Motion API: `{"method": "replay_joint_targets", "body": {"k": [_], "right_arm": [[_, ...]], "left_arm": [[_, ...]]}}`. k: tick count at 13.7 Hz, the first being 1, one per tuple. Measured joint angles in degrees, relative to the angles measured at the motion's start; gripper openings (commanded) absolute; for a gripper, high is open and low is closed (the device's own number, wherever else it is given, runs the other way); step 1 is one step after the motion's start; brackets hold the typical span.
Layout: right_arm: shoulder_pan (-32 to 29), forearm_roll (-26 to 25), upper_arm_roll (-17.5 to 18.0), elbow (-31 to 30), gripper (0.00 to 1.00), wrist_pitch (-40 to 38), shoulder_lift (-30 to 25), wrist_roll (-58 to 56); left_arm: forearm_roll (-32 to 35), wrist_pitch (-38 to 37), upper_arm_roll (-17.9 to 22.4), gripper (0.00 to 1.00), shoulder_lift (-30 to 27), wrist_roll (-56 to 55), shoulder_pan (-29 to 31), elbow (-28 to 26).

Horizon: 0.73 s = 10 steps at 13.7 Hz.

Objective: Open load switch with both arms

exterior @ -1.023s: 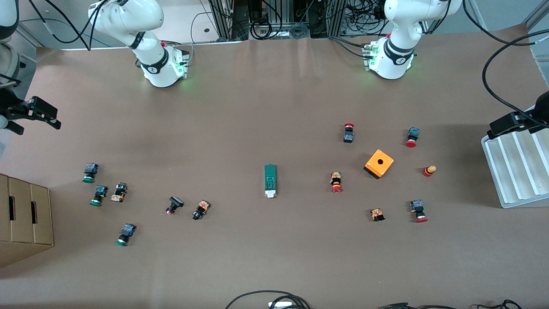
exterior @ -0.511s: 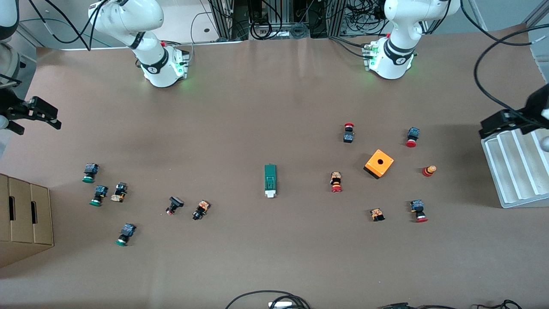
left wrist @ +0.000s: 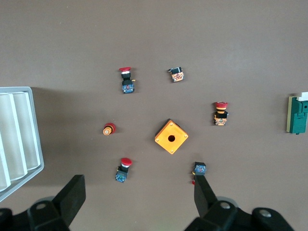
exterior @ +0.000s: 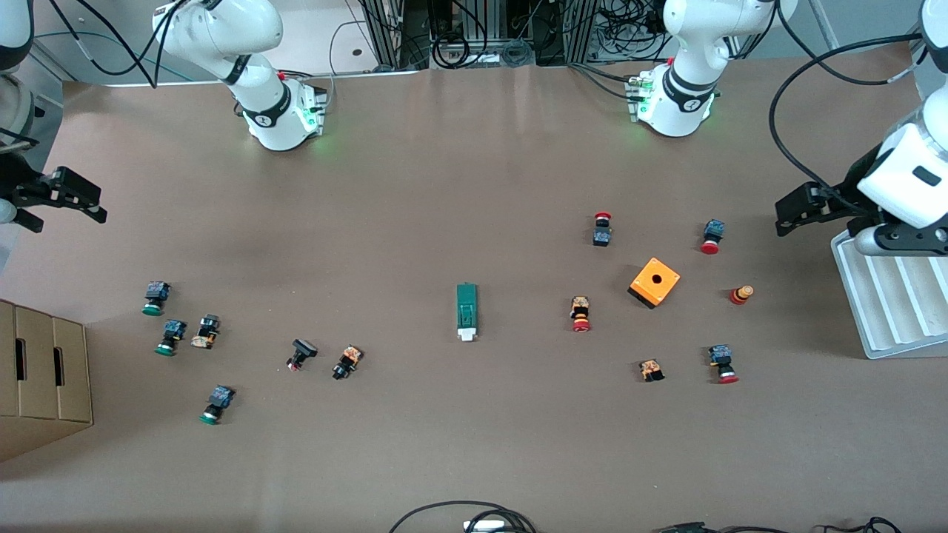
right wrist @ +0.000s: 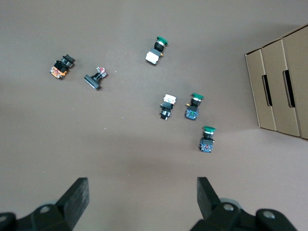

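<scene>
Brown paper covers the desk (exterior: pixel 444 185), and the load switch (exterior: pixel 466 312) is seen lying flat near the middle of the front view, its white tab end turned toward the lower edge of the frame. It is touched by nothing, so the opening is judged not yet begun. The left gripper (exterior: pixel 798 212) is moving inward in the air at the front view's right edge, over the desk just beside the white ribbed tray (exterior: pixel 889 296), with its jaws spread wide and empty. The right gripper (exterior: pixel 70 196) is held at the front view's left edge, jaws likewise apart and empty, beyond the cardboard box (exterior: pixel 41 370). Both are judged to be clear of the scattered buttons. The orange box (exterior: pixel 655 282) is left among red-capped buttons at centre right; green-capped ones are grouped at lower left.
</scene>
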Motion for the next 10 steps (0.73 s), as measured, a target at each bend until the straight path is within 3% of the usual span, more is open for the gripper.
{"method": "replay_joint_targets", "body": {"k": [7, 10], "right_arm": [[0.00, -0.01, 0.00, -0.04, 1.00, -0.02, 0.08, 0.00], [-0.01, -0.01, -0.08, -0.15, 1.00, -0.03, 0.09, 0.00]], "left_arm": [[0.36, 0.76, -0.47, 1.00, 0.51, 0.05, -1.44, -0.05], [5.05, 2.63, -0.62, 1.00, 0.77, 0.03, -5.04, -0.10]]}}
